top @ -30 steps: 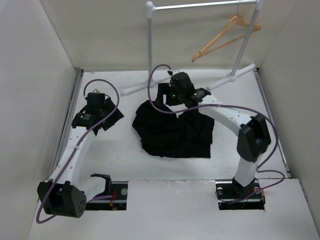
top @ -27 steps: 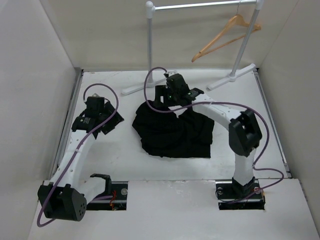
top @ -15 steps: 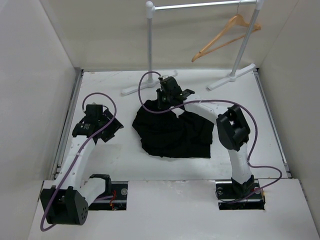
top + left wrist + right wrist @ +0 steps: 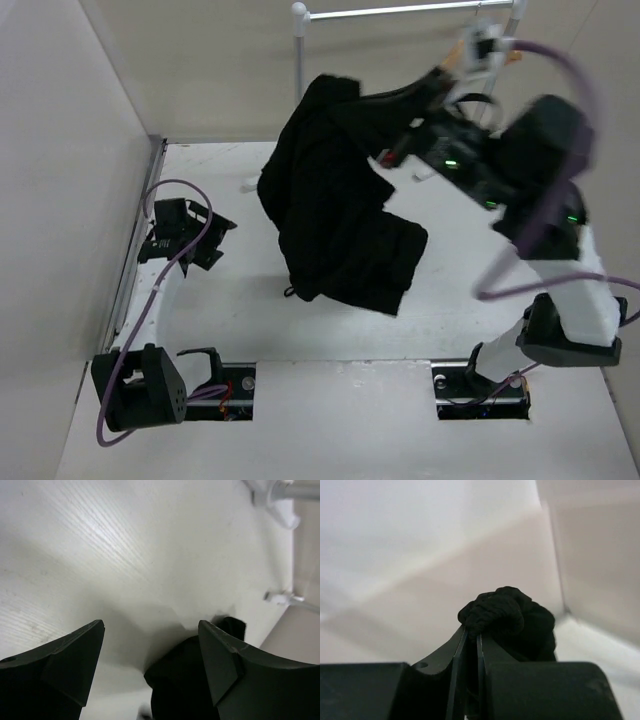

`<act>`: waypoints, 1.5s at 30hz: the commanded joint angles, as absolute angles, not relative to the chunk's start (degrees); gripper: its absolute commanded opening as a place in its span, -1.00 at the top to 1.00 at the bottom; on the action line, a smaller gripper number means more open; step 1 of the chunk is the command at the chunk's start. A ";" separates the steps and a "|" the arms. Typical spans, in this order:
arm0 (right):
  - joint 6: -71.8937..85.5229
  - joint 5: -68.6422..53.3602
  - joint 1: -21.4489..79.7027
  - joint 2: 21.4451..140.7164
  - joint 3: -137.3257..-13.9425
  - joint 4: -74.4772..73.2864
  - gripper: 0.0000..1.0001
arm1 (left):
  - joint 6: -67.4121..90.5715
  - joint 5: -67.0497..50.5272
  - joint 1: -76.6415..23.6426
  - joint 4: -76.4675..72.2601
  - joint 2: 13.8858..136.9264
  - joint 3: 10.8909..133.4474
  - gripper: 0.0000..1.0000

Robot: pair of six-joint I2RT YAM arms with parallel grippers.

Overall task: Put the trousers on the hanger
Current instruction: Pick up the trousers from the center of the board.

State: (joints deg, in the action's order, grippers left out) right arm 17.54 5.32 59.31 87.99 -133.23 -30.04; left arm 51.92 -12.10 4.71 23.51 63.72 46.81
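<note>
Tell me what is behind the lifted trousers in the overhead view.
Behind the trousers, the rack's left post shows only above the cloth. Its lower length is covered, and so is most of its foot.

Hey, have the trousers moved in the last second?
Yes. The right gripper has hoisted the trousers up from the table toward the clothes rack.

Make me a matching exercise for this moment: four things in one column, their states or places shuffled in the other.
1. trousers
2. left tool
3. right tool
4. clothes rack

A. open, holding nothing
B. standing at the far edge of the table
C. held up, hanging down
D. shut on the trousers

Pairs: 1-C, 2-A, 3-D, 4-B
</note>
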 commanded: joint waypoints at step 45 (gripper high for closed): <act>32.52 9.93 18.67 55.37 -75.93 -30.14 0.82 | 52.22 3.60 -10.27 39.70 51.26 54.46 1.00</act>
